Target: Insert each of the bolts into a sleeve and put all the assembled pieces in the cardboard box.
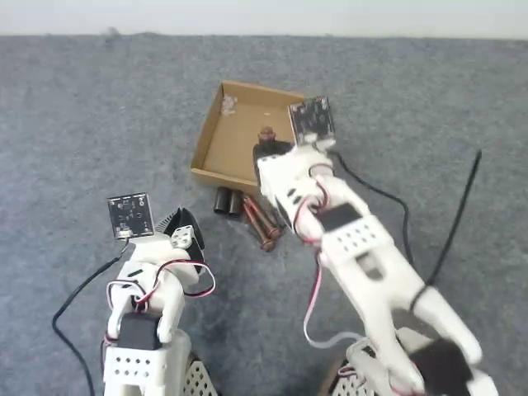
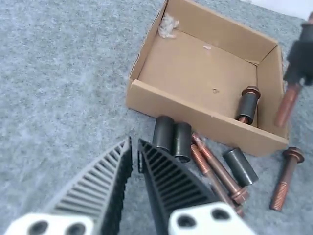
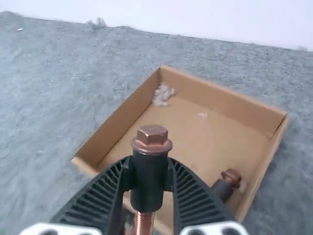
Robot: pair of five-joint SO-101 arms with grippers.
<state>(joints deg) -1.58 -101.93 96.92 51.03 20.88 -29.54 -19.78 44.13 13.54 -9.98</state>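
Clamping a copper-coloured hex bolt (image 3: 152, 139) inside its black cylindrical sleeve (image 3: 148, 188), our right gripper (image 3: 149, 169) hangs over the brown cardboard box (image 3: 222, 100), presumably for release; at its seven o'clock our left gripper (image 2: 134, 147) sits nearly closed, empty.

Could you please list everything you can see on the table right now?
Cardboard box: one, brown, on grey carpet.
Boxed assembly: one, copper bolt in black sleeve, inside the box.
Held assembly: one, same colours, above the box.
Loose sleeves: three, black, on the arms' side of the box.
Loose bolts: three, copper, by those sleeves.
Fluff: one tuft, whitish, box corner.
Left pincer: one, empty, near the sleeves.
Right pincer: one, gripping the held assembly.
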